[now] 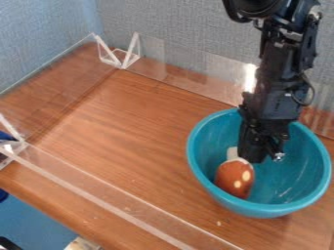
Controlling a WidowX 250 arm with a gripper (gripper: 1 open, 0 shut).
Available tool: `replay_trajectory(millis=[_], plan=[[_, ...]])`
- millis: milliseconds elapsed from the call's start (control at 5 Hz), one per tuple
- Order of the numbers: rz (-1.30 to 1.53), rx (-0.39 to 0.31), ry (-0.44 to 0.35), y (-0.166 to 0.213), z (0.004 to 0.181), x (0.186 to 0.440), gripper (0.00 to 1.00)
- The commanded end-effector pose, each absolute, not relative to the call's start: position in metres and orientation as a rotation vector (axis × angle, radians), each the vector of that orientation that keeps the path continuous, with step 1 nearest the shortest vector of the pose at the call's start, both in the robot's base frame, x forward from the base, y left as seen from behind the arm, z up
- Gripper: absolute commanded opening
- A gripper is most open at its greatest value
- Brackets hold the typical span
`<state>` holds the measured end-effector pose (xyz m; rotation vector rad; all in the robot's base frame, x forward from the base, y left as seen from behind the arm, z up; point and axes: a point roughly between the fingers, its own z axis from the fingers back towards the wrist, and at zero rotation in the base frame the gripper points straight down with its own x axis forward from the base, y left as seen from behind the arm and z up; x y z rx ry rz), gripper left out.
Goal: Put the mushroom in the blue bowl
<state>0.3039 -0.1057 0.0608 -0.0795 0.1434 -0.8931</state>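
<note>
The blue bowl [303, 195] stands on the wooden table at the right. The mushroom [235, 179] lies inside it on the left part of the bowl floor, orange-brown cap toward me and cream stem pointing back. My gripper [265, 153] hangs straight down into the bowl, just behind and right of the mushroom, its dark fingertips close to the stem. The jaws look slightly parted and the mushroom rests on the bowl, not lifted. The fingertips hide part of the stem.
A low clear plastic fence [78, 186] runs along the table's front and left edges, with white clips [120, 51] at the back corner. A blue wall [53, 29] stands behind. Bare wooden table top [117, 122] lies left of the bowl.
</note>
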Motion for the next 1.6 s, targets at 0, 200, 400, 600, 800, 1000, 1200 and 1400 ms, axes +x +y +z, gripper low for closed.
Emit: replay_trajectory(millis=[0,200,400,600,800,1000,1200,1400], plan=[[-0.842,-0.076,0.081,-0.100,0.084,0.308,1.00],[-0.784,-0.078,0.083,-0.095,0.089,0.303,1.00],[-0.740,-0.071,0.076,-0.103,0.101,0.298,1.00],[-0.698,-0.068,0.076,-0.112,0.107,0.292,1.00],[-0.669,-0.068,0.080,-0.109,0.106,0.298,1.00],[-0.640,-0.068,0.086,-0.104,0.106,0.304,1.00],[-0.613,-0.069,0.095,-0.100,0.103,0.309,1.00],[-0.606,-0.065,0.106,-0.105,0.105,0.312,1.00]])
